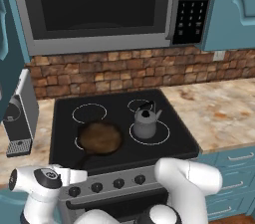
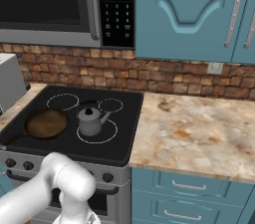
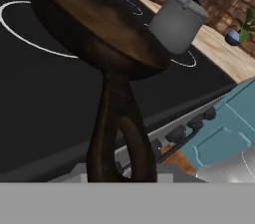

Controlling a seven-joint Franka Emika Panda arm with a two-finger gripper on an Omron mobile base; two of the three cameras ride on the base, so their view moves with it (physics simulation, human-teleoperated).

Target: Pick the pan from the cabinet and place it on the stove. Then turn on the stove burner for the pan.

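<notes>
Claw state I cannot tell. Left of middle, I see the pan (image 1: 100,137) on the stove (image 1: 164,144), near the kettle (image 1: 145,123).

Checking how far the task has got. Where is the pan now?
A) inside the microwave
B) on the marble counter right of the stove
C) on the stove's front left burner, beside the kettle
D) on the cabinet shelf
C: the pan sits on the stove over the front left burner ring, with the grey kettle on the ring to its right.
</notes>
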